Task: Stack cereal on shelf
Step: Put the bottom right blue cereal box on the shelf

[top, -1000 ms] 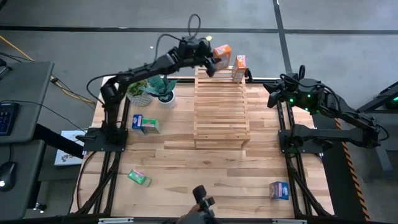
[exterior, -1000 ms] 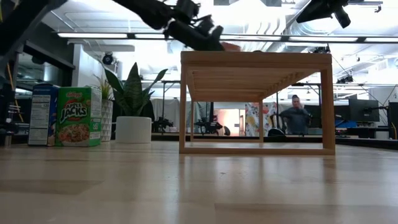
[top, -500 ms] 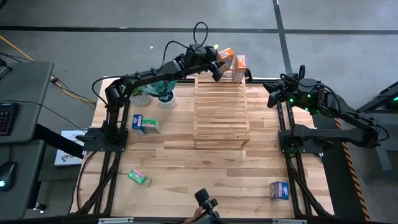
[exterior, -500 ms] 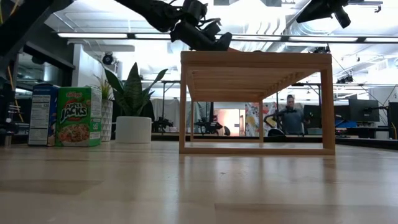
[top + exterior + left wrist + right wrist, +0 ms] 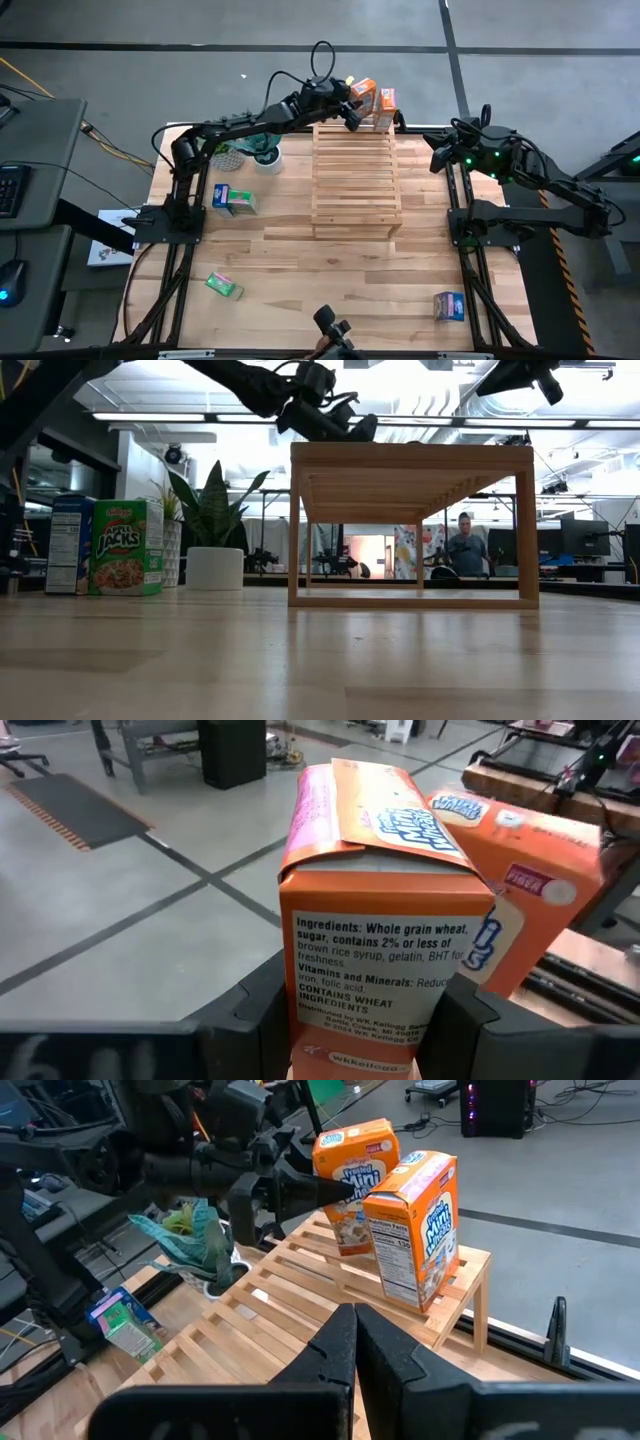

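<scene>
Left pincer point(image 5: 352, 113) grips orange cereal box point(image 5: 385, 935) at shelf point(image 5: 356, 170) far edge, beside second orange box point(image 5: 386, 107). Risk: release near edge tips box off, or nudges neighbour. Right pincer point(image 5: 357, 1342) shut, idle.

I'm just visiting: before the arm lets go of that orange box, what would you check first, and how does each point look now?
1. Left gripper grips the held orange box: ok.
2. Box is over the shelf, at its far end: ok.
3. Box bottom rests on the slats: cannot tell.
4. Gap to the second orange box: cannot tell; they look very close.
5. Right gripper shut, off to the side: ok.
</scene>
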You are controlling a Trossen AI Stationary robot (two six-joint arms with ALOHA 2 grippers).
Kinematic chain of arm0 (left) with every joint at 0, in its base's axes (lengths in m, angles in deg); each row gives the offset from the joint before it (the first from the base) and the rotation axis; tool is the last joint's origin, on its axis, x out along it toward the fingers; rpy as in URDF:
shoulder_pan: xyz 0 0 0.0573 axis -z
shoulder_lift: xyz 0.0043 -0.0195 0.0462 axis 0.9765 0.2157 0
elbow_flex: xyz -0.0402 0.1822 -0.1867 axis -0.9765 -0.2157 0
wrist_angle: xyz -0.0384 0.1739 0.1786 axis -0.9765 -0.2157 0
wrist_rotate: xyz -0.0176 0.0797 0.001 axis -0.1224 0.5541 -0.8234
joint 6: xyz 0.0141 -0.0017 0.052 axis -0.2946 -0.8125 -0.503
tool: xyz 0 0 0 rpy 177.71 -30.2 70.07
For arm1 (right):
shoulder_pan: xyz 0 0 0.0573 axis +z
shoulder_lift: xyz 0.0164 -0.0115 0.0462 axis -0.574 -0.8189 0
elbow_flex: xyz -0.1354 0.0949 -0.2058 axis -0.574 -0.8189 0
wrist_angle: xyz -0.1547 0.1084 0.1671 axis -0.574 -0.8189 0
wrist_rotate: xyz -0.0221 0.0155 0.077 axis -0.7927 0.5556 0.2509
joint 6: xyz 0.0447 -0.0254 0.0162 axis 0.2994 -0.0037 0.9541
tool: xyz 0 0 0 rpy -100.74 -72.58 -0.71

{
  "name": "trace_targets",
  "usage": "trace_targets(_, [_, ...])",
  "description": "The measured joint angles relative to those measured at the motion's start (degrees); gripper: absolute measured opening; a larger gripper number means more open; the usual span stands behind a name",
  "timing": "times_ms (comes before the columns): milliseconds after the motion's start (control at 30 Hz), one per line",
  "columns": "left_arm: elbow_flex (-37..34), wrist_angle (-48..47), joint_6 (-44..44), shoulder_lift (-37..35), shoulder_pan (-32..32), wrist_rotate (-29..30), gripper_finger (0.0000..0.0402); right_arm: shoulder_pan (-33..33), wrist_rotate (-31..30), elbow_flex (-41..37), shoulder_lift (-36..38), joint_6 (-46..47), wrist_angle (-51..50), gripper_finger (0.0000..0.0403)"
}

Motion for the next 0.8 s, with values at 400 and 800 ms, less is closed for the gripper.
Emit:
trace_targets(400, [-0.1,-1.0,-2.0,0.4,0.2,0.9,0.0148,0.0,1.1,0.0,0.0,0.0,0.1,0.0000])
trace_targets(800, [-0.1,-0.7,-0.6,0.4,0.2,0.8,0.0207,0.0,1.1,0.0,0.0,0.0,0.9,0.0000])
